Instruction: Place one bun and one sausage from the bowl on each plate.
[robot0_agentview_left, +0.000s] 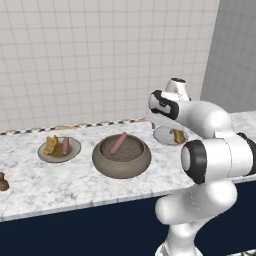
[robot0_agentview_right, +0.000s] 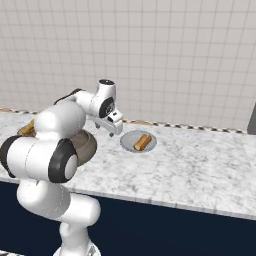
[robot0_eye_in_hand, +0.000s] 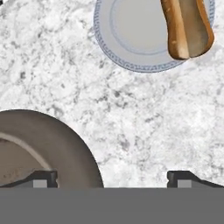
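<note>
Marble counter carries everything I can see, with the bowl as my landmark. 1 sausage lies inside it. Left of the bowl, the olive plate holds 1 bun and 1 sausage. Right of the bowl, the pale plate holds 1 bun. My gripper hangs between bowl and pale plate, jaws spread wide, holding nothing.

no readable text, no labels or brand marks, no numbers, no signs on any surface in the three views
</note>
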